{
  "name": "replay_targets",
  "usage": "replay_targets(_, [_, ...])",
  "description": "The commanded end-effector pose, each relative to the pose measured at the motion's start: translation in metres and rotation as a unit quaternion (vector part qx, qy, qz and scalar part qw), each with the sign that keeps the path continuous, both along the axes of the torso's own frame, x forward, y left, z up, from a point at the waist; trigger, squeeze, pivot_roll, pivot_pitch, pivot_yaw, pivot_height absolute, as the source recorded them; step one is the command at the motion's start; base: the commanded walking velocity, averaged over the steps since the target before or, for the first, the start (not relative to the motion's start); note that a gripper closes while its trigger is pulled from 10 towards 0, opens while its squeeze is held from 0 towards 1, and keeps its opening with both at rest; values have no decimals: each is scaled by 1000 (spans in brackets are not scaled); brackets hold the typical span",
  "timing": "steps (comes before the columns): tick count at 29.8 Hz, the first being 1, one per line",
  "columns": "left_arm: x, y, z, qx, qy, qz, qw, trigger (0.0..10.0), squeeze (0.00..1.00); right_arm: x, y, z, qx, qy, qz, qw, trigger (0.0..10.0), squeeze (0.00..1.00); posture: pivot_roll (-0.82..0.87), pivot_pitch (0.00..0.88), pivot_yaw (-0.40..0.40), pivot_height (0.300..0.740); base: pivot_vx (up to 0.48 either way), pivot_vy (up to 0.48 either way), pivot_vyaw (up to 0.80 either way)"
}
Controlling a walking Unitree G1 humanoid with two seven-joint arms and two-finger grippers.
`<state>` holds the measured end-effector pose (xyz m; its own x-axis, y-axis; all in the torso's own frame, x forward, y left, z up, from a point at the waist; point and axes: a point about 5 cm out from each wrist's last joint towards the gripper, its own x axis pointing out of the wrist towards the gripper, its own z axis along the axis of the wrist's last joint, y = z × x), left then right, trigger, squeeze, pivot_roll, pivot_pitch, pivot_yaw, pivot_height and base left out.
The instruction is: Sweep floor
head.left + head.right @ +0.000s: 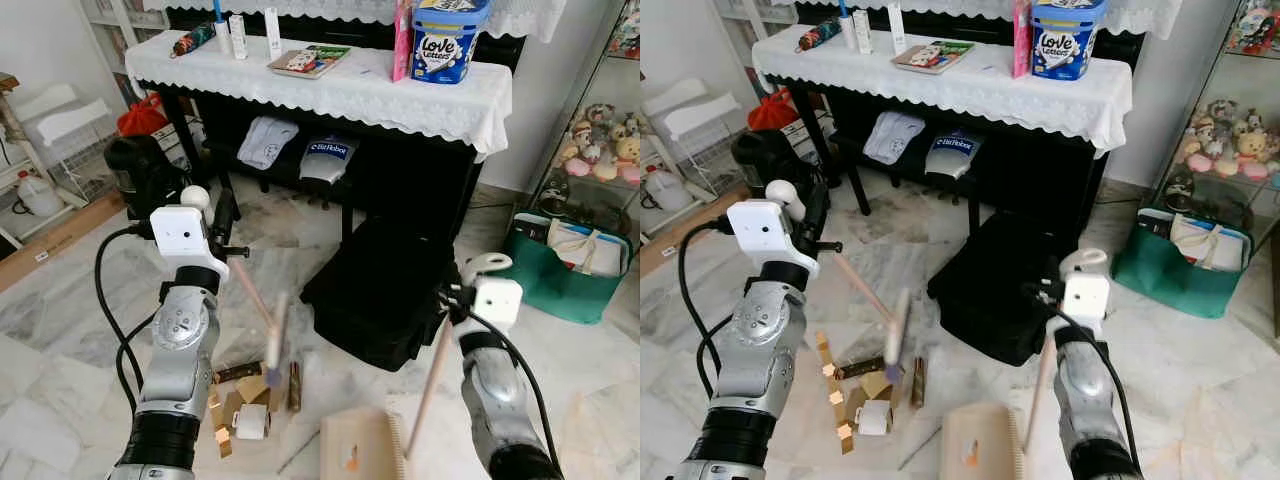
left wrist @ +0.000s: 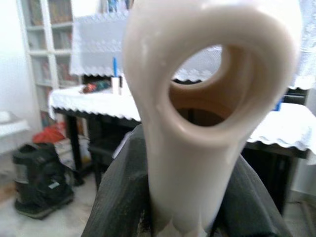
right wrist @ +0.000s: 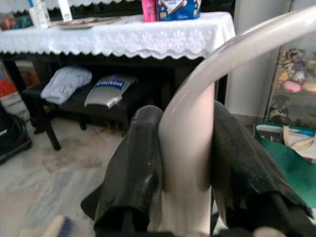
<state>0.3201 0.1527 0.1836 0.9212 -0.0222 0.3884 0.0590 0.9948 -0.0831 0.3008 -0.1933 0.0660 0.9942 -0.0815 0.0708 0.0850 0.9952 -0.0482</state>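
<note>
Cream plastic broom handle (image 2: 197,123) pinched by left gripper (image 1: 205,205), right gripper (image 3: 185,148) clamping the beige dustpan's handle (image 1: 432,375); I'd drag the scattered cardboard scraps (image 1: 240,395) below toward that dustpan (image 1: 360,445), short strokes.

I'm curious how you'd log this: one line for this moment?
left gripper: shut on brush handle | right gripper: shut on dustpan handle | litter: on floor

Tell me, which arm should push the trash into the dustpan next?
Probably the left. Its gripper holds the brush, whose head hangs right beside the trash. The right gripper holds the dustpan by its long handle, resting on the floor close by.
</note>
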Motion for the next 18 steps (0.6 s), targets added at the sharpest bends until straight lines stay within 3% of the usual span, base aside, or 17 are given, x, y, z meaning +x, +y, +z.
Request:
replay_targets(1, [1, -1, 9, 1, -16, -7, 1000, 10000, 0, 2, 3, 8, -2, -18, 4, 1000, 10000, 0, -21, 33, 100, 740, 0, 0, 0])
replay_targets(8, [1, 1, -14, 5, 36, -10, 999, 10000, 0, -3, -8, 5, -12, -7, -43, 999, 10000, 0, -26, 50, 107, 740, 0, 0, 0])
replay_targets(11, [2, 6, -29, 10, 69, 1, 998, 10000, 0, 2, -3, 11, -8, -15, -37, 999, 10000, 0, -26, 59, 105, 740, 0, 0, 0])
replay_targets(18, [5, 10, -44, 12, 91, 9, 996, 10000, 0, 7, 4, 20, -5, -29, -31, 999, 10000, 0, -32, 74, 104, 740, 0, 0, 0])
